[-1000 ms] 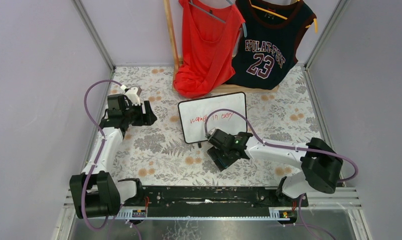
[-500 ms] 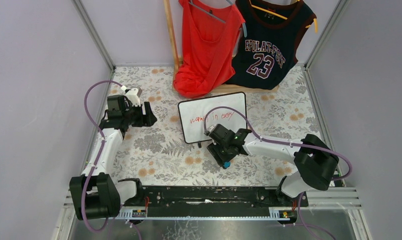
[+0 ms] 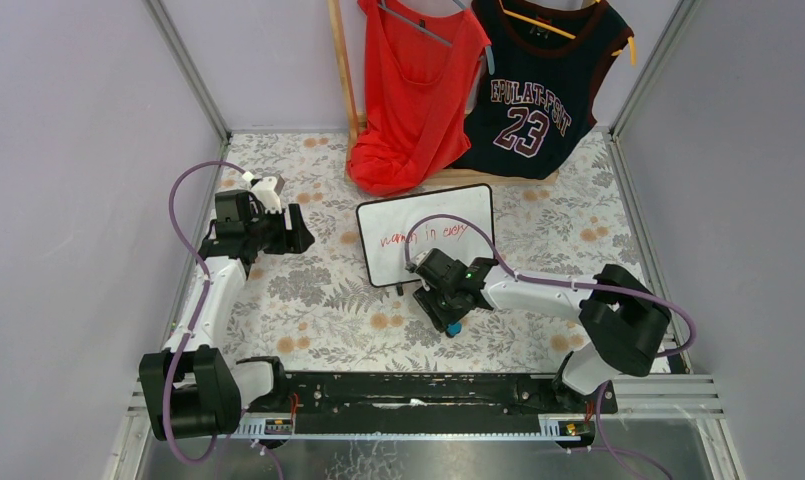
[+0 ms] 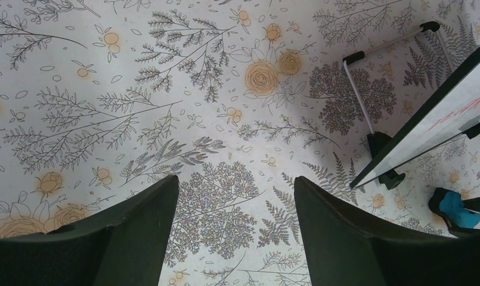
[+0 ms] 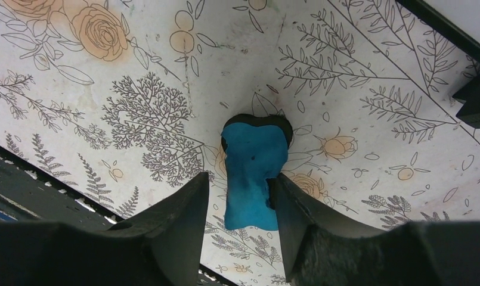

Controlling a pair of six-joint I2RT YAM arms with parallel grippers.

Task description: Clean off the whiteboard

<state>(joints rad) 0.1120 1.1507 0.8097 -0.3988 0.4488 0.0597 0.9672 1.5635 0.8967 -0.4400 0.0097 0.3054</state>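
Step in hand: taking up the eraser; board unwiped.
Top: whiteboard (image 3: 425, 245) stands mid-table with its red writing intact, right gripper (image 3: 450, 322) low just before it. Left wrist: left gripper (image 4: 234, 185) wide, empty. Right wrist: fingers (image 5: 177, 220) narrow around blue eraser (image 5: 252, 173); whether it is clamped I cannot tell. Next: secure the grip and lift the eraser to the board.

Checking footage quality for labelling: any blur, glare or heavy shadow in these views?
Top external: evenly lit, sharp, no glare on the whiteboard. Left wrist: tablecloth sharp, left end effector dark. Right wrist: blue eraser crisp, right end effector around it dark and soft.
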